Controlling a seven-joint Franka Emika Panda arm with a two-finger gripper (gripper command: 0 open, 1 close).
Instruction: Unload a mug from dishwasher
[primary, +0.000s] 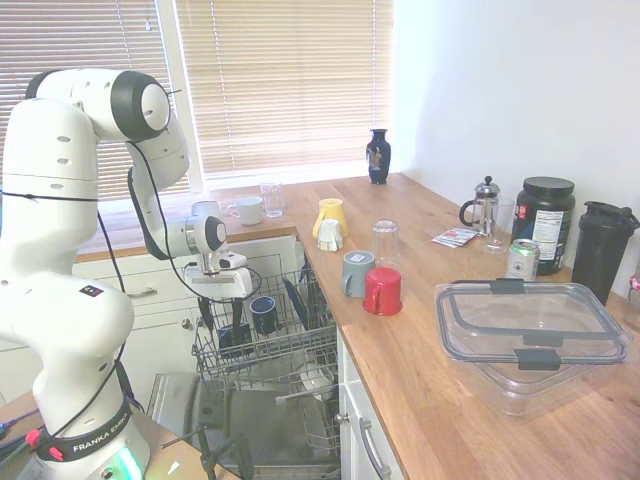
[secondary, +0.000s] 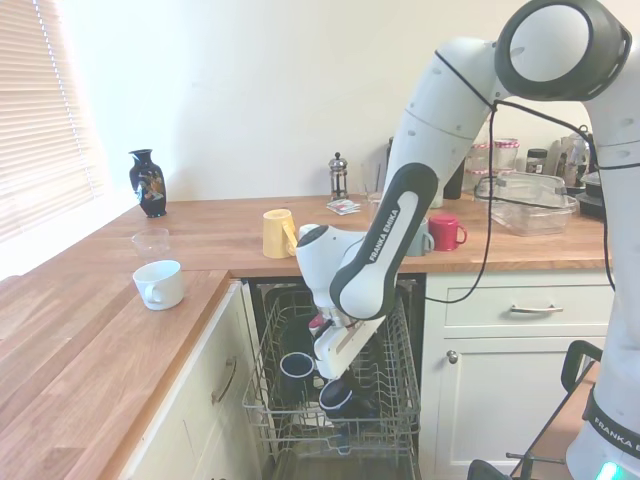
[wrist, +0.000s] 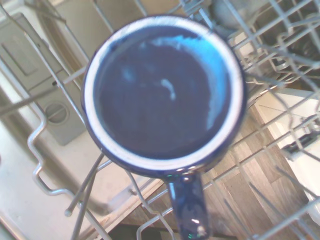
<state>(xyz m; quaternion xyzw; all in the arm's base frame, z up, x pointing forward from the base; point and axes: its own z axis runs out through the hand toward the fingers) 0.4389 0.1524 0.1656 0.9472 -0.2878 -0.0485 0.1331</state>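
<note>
The built-in dishwasher (primary: 262, 385) stands open, its drop-down door with a metal inner face (primary: 172, 398) lying flat nearest the first exterior camera and the grey wire rack (primary: 285, 352) pulled out over it. The white arm's two-finger gripper (primary: 229, 318) points straight down into the rack. The squat, glossy, very dark navy mug (primary: 234, 339) sits tilted in the rack at 6 o'clock from it, directly under the tip and very close. Whether they touch, and whether the gripper is open or closed, cannot be told from either exterior view. In the wrist view the mug (wrist: 161, 91) fills most of the picture, mouth towards the camera with a pale rim, its loop handle (wrist: 189, 210) running to the picture's edge and rack wires all around it. In the second exterior view it (secondary: 340, 400) again shows just beneath the gripper (secondary: 336, 372). A smaller, narrower blue mug (primary: 264, 314) stands in the rack at 4 o'clock from the gripper in the first exterior view, apart from the dark one. Further back on the wooden worktop (primary: 440, 400) stand a red mug (primary: 383, 291) and a grey mug (primary: 356, 272) just beside each other. A yellow mug (primary: 331, 215) stands behind them, and a dark vase (primary: 378, 156) by the window.
</note>
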